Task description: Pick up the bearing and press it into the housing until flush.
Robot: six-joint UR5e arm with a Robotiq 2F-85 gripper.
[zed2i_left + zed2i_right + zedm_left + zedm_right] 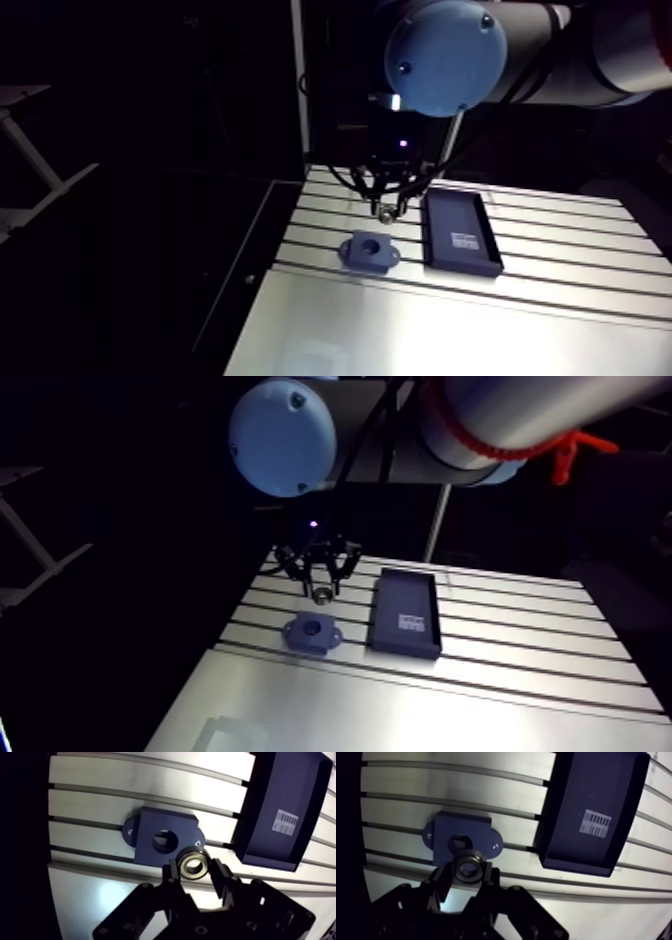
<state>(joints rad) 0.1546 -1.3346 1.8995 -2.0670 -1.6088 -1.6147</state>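
Note:
A small metal ring bearing (194, 865) is pinched between the two dark fingers of my gripper (195, 868), which is shut on it. In the wrist view the bearing hangs above the table, just beside the round bore of the dark blue housing block (165, 841). The housing lies flat on the slotted table, with a small mounting ear on each side, and its bore is empty. In the arm view the gripper (387, 211) hovers a little above and behind the housing (368, 251), the bearing (322, 593) glinting at its tip.
A dark blue shallow tray (460, 233) with a white barcode label lies on the table beside the housing, to its right in the arm view. The slotted aluminium table (560, 270) stretches forward into a smooth bright plate (420, 330). The table's left edge drops into darkness.

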